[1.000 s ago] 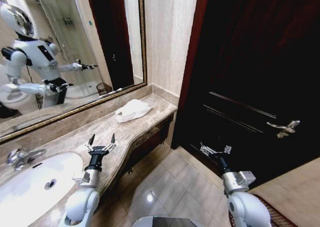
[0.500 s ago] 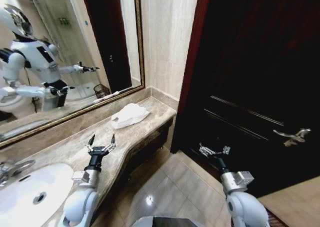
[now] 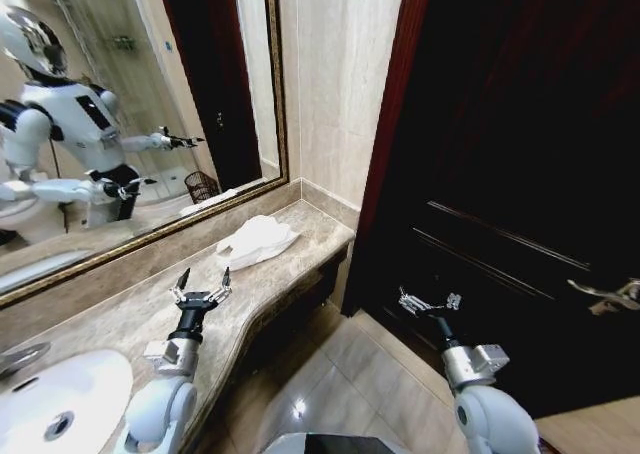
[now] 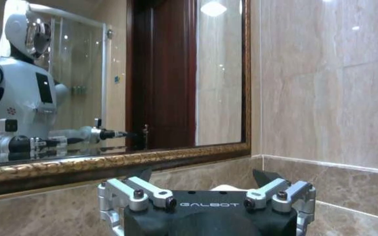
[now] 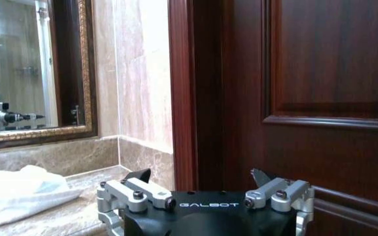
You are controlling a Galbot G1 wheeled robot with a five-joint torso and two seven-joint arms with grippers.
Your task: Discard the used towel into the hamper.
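Head view looks down on a marble vanity counter (image 3: pixel 120 314) running from the near left toward the far wall, with a dark wooden door (image 3: pixel 520 154) on the right. A white sink basin (image 3: pixel 60 399) is set into the counter at the near left; it holds nothing but its drain, and its near edge is cut off by the frame. Of the faucet (image 3: pixel 18 357) only a chrome tip shows at the left edge.

The used towel (image 3: pixel 257 240) lies crumpled at the far end of the counter, close to the wall corner. In the right wrist view it lies on the counter (image 5: pixel 57 216) as a white heap (image 5: pixel 21 194), partly cut off by the frame edge.

The hamper (image 3: pixel 203 185) appears as a reflection in the gold-framed mirror (image 3: pixel 130 94): a small dark wire basket on the floor. What it holds is too small to make out.

The left gripper (image 3: pixel 203 280) hovers above the counter between the basin and the towel, fingers spread wide and holding nothing. In the left wrist view its body hides most of the towel, leaving a white sliver (image 4: pixel 225 187) between the fingertips. The right gripper (image 3: pixel 428 299) hangs above the tiled floor (image 3: pixel 330 374) in front of the door, fingers also spread wide and empty. The door handle (image 3: pixel 612 295) is cut off at the right edge.
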